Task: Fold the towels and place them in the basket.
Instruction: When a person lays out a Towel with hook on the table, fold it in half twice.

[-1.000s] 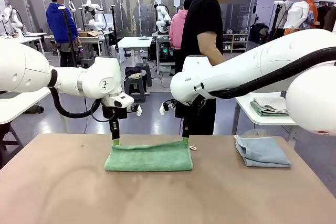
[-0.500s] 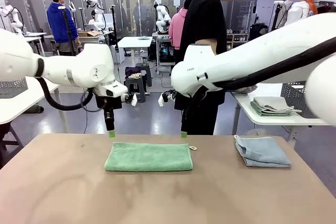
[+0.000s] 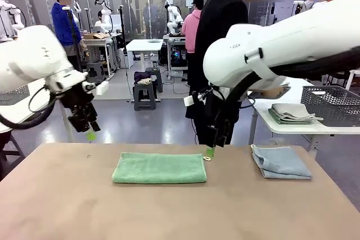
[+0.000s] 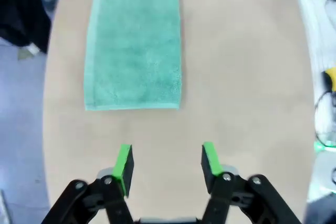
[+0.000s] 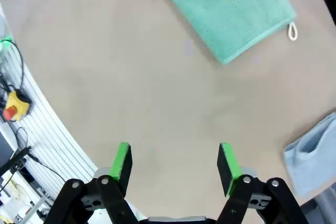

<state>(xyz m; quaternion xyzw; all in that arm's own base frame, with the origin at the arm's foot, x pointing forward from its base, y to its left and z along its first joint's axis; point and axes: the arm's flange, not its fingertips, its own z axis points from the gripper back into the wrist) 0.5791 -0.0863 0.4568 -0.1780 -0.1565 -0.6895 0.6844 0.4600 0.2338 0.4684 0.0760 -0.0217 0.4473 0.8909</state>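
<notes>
A mint green towel [image 3: 159, 168] lies folded into a long strip in the middle of the table. A light blue-grey towel [image 3: 279, 162] lies folded to its right. My left gripper [image 3: 90, 134] hangs open above the table's far left edge, well clear of the green towel [image 4: 134, 45]. My right gripper [image 3: 210, 151] is open just off the green towel's far right corner. In the right wrist view the open right gripper [image 5: 175, 161] hovers over bare table, with the green towel [image 5: 226, 9] and blue-grey towel [image 5: 315, 156] ahead. The dark grey mesh basket [image 3: 332, 104] stands on a side table at the right.
A person in a black shirt [image 3: 222, 26] stands at the far side, behind my right arm. A stack of folded cloths [image 3: 289, 113] lies beside the basket on the white side table [image 3: 292, 130]. A white table [image 3: 17, 113] stands at the left.
Both grippers let go of the green towel's far edge and opened. They rose and moved apart, the left one far to the left, the right one slightly right. The towel lies flat.
</notes>
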